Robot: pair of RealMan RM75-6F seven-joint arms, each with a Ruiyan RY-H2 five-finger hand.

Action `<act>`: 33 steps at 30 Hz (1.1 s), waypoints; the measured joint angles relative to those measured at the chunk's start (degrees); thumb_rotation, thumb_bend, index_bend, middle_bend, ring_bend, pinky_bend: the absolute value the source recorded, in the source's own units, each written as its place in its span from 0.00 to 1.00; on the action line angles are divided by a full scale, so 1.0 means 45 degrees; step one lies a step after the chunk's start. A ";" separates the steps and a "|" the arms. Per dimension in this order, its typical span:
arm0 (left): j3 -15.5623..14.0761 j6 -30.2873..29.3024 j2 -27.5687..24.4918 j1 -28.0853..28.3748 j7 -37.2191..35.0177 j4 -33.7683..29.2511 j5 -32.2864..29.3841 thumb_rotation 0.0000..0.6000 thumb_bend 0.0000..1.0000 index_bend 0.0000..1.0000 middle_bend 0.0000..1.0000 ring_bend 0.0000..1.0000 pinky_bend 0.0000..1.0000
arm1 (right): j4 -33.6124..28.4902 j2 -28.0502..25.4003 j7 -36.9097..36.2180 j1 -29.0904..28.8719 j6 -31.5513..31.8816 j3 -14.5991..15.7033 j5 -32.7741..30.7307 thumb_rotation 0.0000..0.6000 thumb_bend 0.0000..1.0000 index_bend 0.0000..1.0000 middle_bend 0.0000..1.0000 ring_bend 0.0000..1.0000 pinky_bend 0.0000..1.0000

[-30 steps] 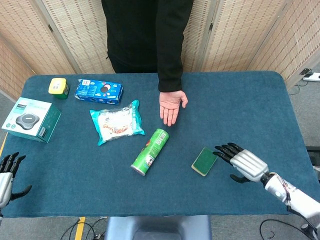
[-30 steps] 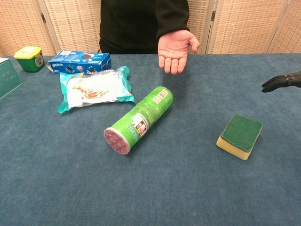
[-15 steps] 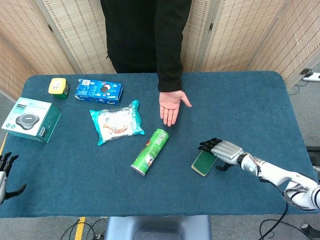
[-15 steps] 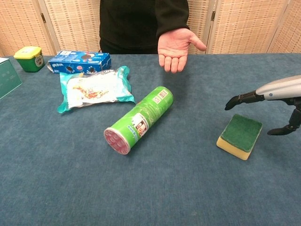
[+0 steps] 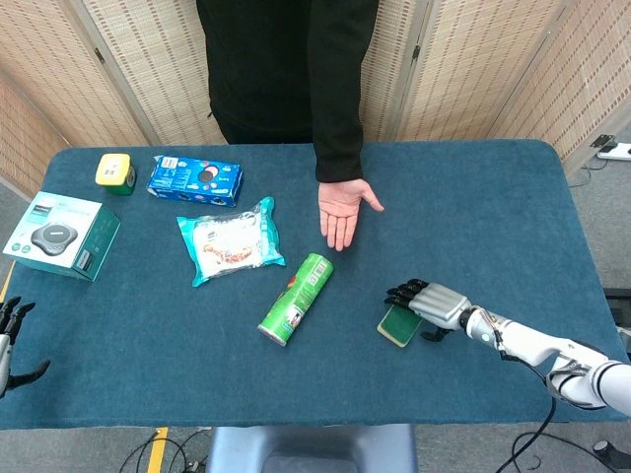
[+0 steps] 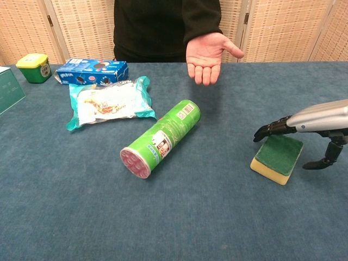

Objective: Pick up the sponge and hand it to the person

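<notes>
R hand [image 6: 310, 128] hovers over sponge [image 6: 277, 158], fingers spread wide (no grip); L hand [image 5: 10, 335] open, idle.

Our right hand [image 5: 439, 304] reaches in low over the table from the right edge, palm down, its silver back turned up. In the chest view the dark fingers [image 6: 270, 130] stretch forward and a little apart, while the thumb [image 6: 322, 159] hangs down separately on the nearer side, curved and not closed against them. The white forearm [image 5: 532, 342] trails back toward the right corner with a cable running along it. Our left hand [image 5: 10, 336] sits at the far left edge, only partly visible, dark fingers pointing up and spread, holding nothing.
</notes>
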State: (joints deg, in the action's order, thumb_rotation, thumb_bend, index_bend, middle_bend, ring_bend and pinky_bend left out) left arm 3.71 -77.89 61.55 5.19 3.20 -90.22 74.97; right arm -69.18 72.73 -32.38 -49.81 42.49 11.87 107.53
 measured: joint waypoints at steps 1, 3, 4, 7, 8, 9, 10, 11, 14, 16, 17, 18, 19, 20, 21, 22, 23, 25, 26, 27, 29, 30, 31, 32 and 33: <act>0.0015 0.0010 0.0001 0.0005 0.0007 0.0011 -0.0036 1.00 0.26 0.15 0.09 0.06 0.25 | 0.0091 0.0101 0.0040 -0.0006 0.0005 0.0049 -0.0018 1.00 0.30 0.00 0.00 0.00 0.00; 0.0033 0.0017 -0.0003 0.0006 0.0018 0.0025 -0.0083 1.00 0.26 0.15 0.09 0.06 0.25 | 0.0257 0.0263 0.0161 -0.0017 0.0038 0.0143 -0.0049 1.00 0.32 0.00 0.01 0.00 0.00; 0.0041 0.0025 -0.0009 0.0005 0.0018 0.0030 -0.0112 1.00 0.26 0.15 0.09 0.06 0.25 | 0.0302 0.0311 0.0245 -0.0009 0.0082 0.0157 -0.0062 1.00 0.35 0.01 0.04 0.00 0.00; 0.0055 0.0050 -0.0020 0.0003 0.0024 0.0041 -0.0179 1.00 0.26 0.15 0.09 0.06 0.25 | 0.0531 0.0507 0.0776 0.0161 0.0518 0.0095 -0.0137 1.00 0.43 0.24 0.28 0.09 0.12; 0.0058 0.0055 -0.0020 0.0003 0.0041 0.0044 -0.0195 1.00 0.26 0.15 0.09 0.06 0.25 | 0.0582 0.0552 0.0908 0.0215 0.0646 0.0070 -0.0154 1.00 0.46 0.33 0.36 0.17 0.20; 0.0060 0.0061 -0.0019 0.0006 0.0063 0.0047 -0.0205 1.00 0.26 0.15 0.09 0.06 0.25 | 0.0693 0.0649 0.1203 0.0342 0.0941 0.0016 -0.0189 1.00 0.48 0.40 0.41 0.22 0.25; 0.0062 0.0070 -0.0016 0.0012 0.0085 0.0048 -0.0213 1.00 0.26 0.15 0.09 0.06 0.25 | 0.0774 0.0721 0.1437 0.0446 0.1186 -0.0024 -0.0213 1.00 0.50 0.45 0.45 0.26 0.29; 0.0063 0.0071 -0.0013 0.0014 0.0094 0.0049 -0.0216 1.00 0.26 0.15 0.09 0.06 0.25 | 0.0847 0.0787 0.1648 0.0553 0.1441 -0.0065 -0.0237 1.00 0.51 0.48 0.47 0.28 0.32; 0.0071 0.0049 -0.0009 0.0017 0.0118 0.0019 -0.0210 1.00 0.26 0.15 0.09 0.06 0.25 | 0.1003 0.0925 0.2248 0.0903 0.2295 -0.0201 -0.0315 1.00 0.52 0.50 0.49 0.30 0.34; 0.0054 0.0011 -0.0012 0.0004 0.0121 -0.0013 -0.0160 1.00 0.26 0.15 0.09 0.06 0.25 | 0.0947 0.0878 0.2520 0.1117 0.2827 -0.0312 -0.0406 1.00 0.52 0.50 0.49 0.30 0.34; 0.0041 0.0001 -0.0014 -0.0004 0.0124 -0.0030 -0.0143 1.00 0.26 0.15 0.09 0.06 0.25 | 0.0858 0.0806 0.2606 0.1187 0.3022 -0.0369 -0.0460 1.00 0.51 0.50 0.49 0.30 0.34; 0.0029 -0.0006 -0.0017 -0.0009 0.0129 -0.0048 -0.0125 1.00 0.26 0.15 0.09 0.06 0.25 | 0.0671 0.0661 0.2710 0.1262 0.3262 -0.0457 -0.0544 1.00 0.51 0.50 0.49 0.30 0.34; 0.0015 -0.0021 -0.0024 -0.0017 0.0143 -0.0070 -0.0103 1.00 0.26 0.15 0.09 0.06 0.25 | 0.0486 0.0527 0.2794 0.1314 0.3431 -0.0533 -0.0615 1.00 0.51 0.50 0.49 0.30 0.34; 0.0010 -0.0038 -0.0025 -0.0022 0.0151 -0.0081 -0.0084 1.00 0.26 0.15 0.09 0.06 0.25 | 0.0267 0.0374 0.2889 0.1362 0.3570 -0.0616 -0.0694 1.00 0.51 0.50 0.48 0.30 0.34; 0.0003 -0.0054 -0.0024 -0.0023 0.0161 -0.0097 -0.0052 1.00 0.26 0.15 0.09 0.06 0.25 | -0.0071 0.0151 0.3033 0.1417 0.3720 -0.0743 -0.0804 1.00 0.51 0.50 0.48 0.30 0.34; -0.0002 -0.0053 -0.0022 -0.0016 0.0162 -0.0111 -0.0025 1.00 0.26 0.15 0.09 0.06 0.25 | -0.0351 -0.0021 0.3141 0.1452 0.3840 -0.0849 -0.0893 1.00 0.51 0.50 0.48 0.30 0.34; -0.0008 -0.0038 -0.0020 -0.0003 0.0157 -0.0123 0.0001 1.00 0.26 0.15 0.09 0.06 0.25 | -0.0655 -0.0194 0.3244 0.1477 0.3953 -0.0970 -0.0992 1.00 0.50 0.50 0.48 0.30 0.34; -0.0015 0.0027 -0.0010 0.0048 0.0134 -0.0143 0.0048 1.00 0.26 0.15 0.09 0.06 0.25 | -0.1438 -0.0589 0.3475 0.1493 0.4125 -0.1286 -0.1262 1.00 0.49 0.50 0.47 0.30 0.34; -0.0020 0.0077 -0.0002 0.0084 0.0121 -0.0154 0.0083 1.00 0.26 0.15 0.09 0.06 0.25 | -0.1803 -0.0748 0.3577 0.1476 0.4159 -0.1454 -0.1400 1.00 0.49 0.50 0.47 0.30 0.34; -0.0025 0.0102 0.0000 0.0102 0.0111 -0.0160 0.0107 1.00 0.26 0.15 0.09 0.06 0.25 | -0.2301 -0.0948 0.3726 0.1432 0.4178 -0.1716 -0.1616 1.00 0.48 0.50 0.47 0.30 0.34; -0.0042 0.0169 -0.0006 0.0156 0.0029 -0.0177 0.0202 1.00 0.26 0.15 0.09 0.06 0.25 | -0.3021 -0.1196 0.3979 0.1318 0.4159 -0.2207 -0.2028 1.00 0.47 0.50 0.46 0.30 0.34; -0.0049 0.0189 -0.0015 0.0174 -0.0021 -0.0182 0.0239 1.00 0.26 0.15 0.09 0.06 0.25 | -0.3409 -0.1315 0.4197 0.1207 0.4104 -0.2577 -0.2351 1.00 0.46 0.50 0.45 0.30 0.34; -0.0057 0.0213 -0.0033 0.0192 -0.0096 -0.0187 0.0281 1.00 0.26 0.15 0.09 0.06 0.25 | -0.3634 -0.1371 0.4402 0.1112 0.4041 -0.2860 -0.2608 1.00 0.46 0.50 0.45 0.30 0.34; -0.0062 0.0230 -0.0051 0.0201 -0.0161 -0.0190 0.0305 1.00 0.26 0.15 0.09 0.06 0.25 | -0.3799 -0.1400 0.4636 0.1017 0.3971 -0.3131 -0.2863 1.00 0.45 0.50 0.44 0.30 0.34; -0.0067 0.0245 -0.0073 0.0207 -0.0239 -0.0191 0.0325 1.00 0.26 0.15 0.09 0.06 0.25 | -0.3933 -0.1397 0.4999 0.0895 0.3870 -0.3451 -0.3189 1.00 0.45 0.50 0.44 0.30 0.34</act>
State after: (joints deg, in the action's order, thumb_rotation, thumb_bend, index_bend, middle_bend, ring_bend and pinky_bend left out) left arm 3.41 -76.79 61.22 6.13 2.12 -91.09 76.43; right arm -86.88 66.44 -9.89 -45.78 59.90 -3.66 93.18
